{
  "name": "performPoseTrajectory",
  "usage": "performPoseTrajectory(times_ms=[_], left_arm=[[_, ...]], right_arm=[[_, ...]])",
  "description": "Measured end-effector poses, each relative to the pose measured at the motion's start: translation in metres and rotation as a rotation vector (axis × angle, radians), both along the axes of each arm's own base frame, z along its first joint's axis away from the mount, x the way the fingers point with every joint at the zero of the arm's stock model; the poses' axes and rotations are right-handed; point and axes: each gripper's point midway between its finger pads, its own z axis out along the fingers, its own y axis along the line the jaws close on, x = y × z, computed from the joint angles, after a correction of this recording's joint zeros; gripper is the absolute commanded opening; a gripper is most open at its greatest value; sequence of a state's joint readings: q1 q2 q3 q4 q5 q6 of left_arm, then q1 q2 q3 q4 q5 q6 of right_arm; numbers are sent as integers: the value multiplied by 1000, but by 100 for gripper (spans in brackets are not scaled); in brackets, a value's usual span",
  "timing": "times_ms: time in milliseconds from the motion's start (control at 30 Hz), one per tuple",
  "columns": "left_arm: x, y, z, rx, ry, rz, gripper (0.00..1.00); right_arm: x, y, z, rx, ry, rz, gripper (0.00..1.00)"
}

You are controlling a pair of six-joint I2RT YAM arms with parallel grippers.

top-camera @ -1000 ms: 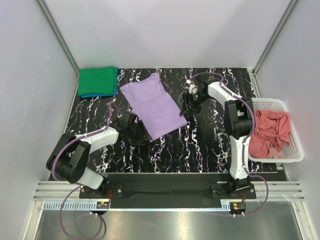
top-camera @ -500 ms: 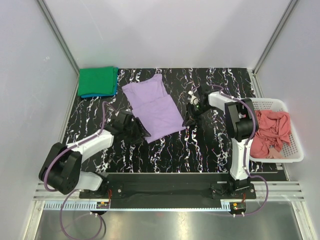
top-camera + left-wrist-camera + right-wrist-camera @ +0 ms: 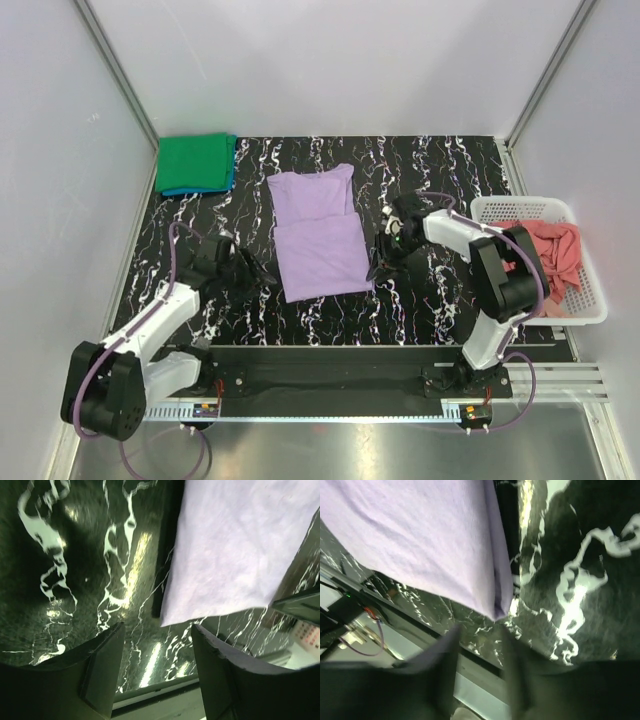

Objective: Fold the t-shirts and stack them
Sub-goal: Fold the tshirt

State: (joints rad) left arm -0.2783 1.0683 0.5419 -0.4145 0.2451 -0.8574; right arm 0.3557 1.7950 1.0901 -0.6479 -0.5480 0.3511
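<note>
A light purple t-shirt [image 3: 320, 235] lies partly folded in the middle of the black marbled table. It also shows in the left wrist view [image 3: 240, 545] and the right wrist view [image 3: 420, 535]. My left gripper [image 3: 262, 272] is open and empty, just left of the shirt's near left corner. My right gripper [image 3: 378, 265] is open and empty, at the shirt's near right corner. A folded green t-shirt [image 3: 195, 162] lies on a blue one [image 3: 200, 189] at the far left. A salmon pink t-shirt [image 3: 545, 262] is crumpled in the white basket [image 3: 500, 208].
The basket stands at the table's right edge. White walls close in the back and sides. The table's front rail [image 3: 330, 355] runs below the shirt.
The purple shirt has turned and slid nearer, now lying square to the table. My right arm has drawn back toward the front edge; the left gripper has come off the shirt's corner.
</note>
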Motion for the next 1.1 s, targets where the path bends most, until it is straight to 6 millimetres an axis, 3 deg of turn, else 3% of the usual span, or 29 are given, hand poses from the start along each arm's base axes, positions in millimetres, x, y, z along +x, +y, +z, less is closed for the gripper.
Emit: performPoseTrajectory(times_ms=[133, 267, 667, 767, 800, 900, 1000, 1100], left_arm=[[-20, -3, -22, -37, 52, -15, 63], [-24, -13, -34, -69, 84, -38, 63], [-19, -60, -36, -155, 51, -101, 63], [-19, -64, -37, -152, 55, -86, 62], [-19, -64, -37, -149, 57, -78, 62], [-17, -63, -37, -143, 63, -42, 62], [-19, -59, -37, -138, 60, -8, 62], [-22, -55, -37, -148, 51, 17, 63]], right_arm=[[1, -3, 15, -5, -29, -48, 55], [3, -6, 22, -17, -56, -76, 55], [-6, -10, -16, -39, -20, -89, 55], [-10, -9, -20, -28, -7, -89, 45], [-11, -9, -21, -24, -8, -89, 29], [-15, -10, -26, -20, -12, -93, 10], [-19, -8, -26, 4, -11, -96, 1], [-21, -6, -26, 24, -19, -95, 0]])
